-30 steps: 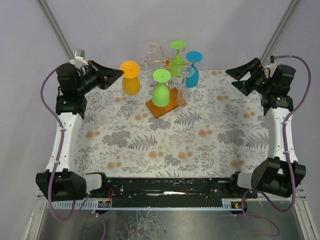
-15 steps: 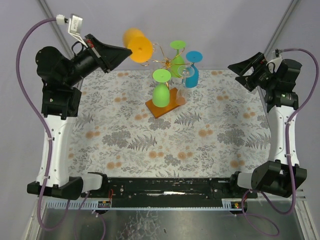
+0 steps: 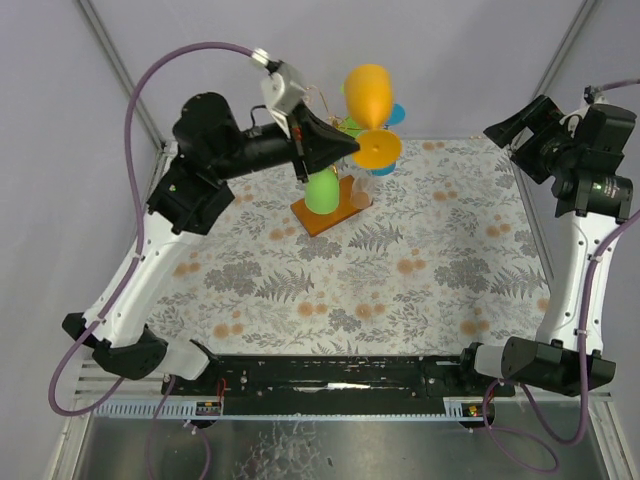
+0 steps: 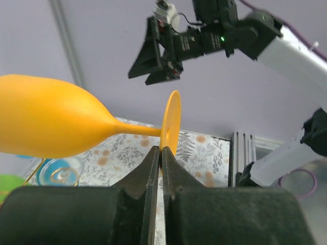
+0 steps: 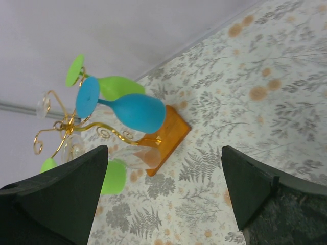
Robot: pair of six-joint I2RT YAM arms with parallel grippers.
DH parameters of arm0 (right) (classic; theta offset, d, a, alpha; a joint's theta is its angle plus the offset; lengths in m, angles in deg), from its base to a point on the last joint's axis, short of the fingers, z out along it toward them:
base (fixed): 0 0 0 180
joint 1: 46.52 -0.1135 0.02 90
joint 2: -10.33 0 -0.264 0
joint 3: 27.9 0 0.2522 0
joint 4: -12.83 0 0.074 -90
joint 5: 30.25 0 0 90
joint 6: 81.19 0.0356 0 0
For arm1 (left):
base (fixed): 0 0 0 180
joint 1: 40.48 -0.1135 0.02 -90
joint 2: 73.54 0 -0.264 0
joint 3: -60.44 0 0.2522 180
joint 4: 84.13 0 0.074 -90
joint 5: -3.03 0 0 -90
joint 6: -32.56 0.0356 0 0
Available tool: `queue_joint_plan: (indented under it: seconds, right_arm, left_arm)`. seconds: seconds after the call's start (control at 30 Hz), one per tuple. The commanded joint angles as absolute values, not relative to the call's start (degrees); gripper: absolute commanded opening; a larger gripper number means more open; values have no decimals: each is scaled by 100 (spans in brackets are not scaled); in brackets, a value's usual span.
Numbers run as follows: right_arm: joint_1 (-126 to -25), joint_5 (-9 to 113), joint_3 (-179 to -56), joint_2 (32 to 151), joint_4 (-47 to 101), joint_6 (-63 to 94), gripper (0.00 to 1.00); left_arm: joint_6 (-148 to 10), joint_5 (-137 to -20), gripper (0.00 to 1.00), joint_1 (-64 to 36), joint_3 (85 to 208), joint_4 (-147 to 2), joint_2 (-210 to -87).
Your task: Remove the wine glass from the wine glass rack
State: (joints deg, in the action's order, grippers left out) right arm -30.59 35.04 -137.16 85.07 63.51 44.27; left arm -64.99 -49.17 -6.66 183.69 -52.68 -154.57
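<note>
Clamped shut, the left gripper (image 4: 161, 153) has its two black fingers pressed together on the flat foot of the orange wine glass (image 4: 51, 122), close to where the stem meets the disc. In the left wrist view the glass lies sideways across the left half of the frame, bowl toward the left edge and foot standing on edge at centre. A loop of gold wire shows below the bowl at lower left, apart from it. From the top camera the glass sits at upper centre, bowl above foot, held in the air over the wine glass rack (image 3: 312, 219). The rack's orange base rests on the floral table cloth (image 3: 400, 280), toward the far side of the table, just below the glass in the frame. A green glass (image 3: 321, 190) hangs on the rack beside the left gripper's fingers. At the upper right of that view the right gripper (image 3: 512, 118) is raised with its jaws spread wide and nothing between them, well apart from the rack. Its wrist view looks between the two fingers at a blue glass (image 5: 135, 113) hanging on the gold wire, with a clear glass (image 5: 134, 155) next to the base.
</note>
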Motion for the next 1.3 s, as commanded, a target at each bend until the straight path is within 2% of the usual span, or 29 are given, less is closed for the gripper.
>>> queue_joint_plan:
  seconds: [0.0, 0.27, 0.43, 0.77, 1.27]
  right_arm:
    - [-2976, 4429, -14567, 8292, 7438, 3911, 99]
    - [-2943, 5372, -15481, 8187, 8573, 3485, 99]
    - [-2941, 5391, -16005, 8251, 9004, 3334, 99]
    - [-2943, 3781, -15988, 8480, 9364, 3044, 99]
    - [-2938, 2214, -14534, 8158, 9169, 3053, 99]
  left_arm:
    - [-5171, -5354, 0, 22, 18279, -5194, -15410]
    - [-4051, -5702, 0, 1053, 17099, -5541, -15178]
    - [-3828, -5802, 0, 1313, 16542, -5760, -15076]
    - [-2454, -6244, 0, 1639, 14979, -6348, -14570]
    - [27, -6085, 0, 2264, 14085, -6326, -14918]
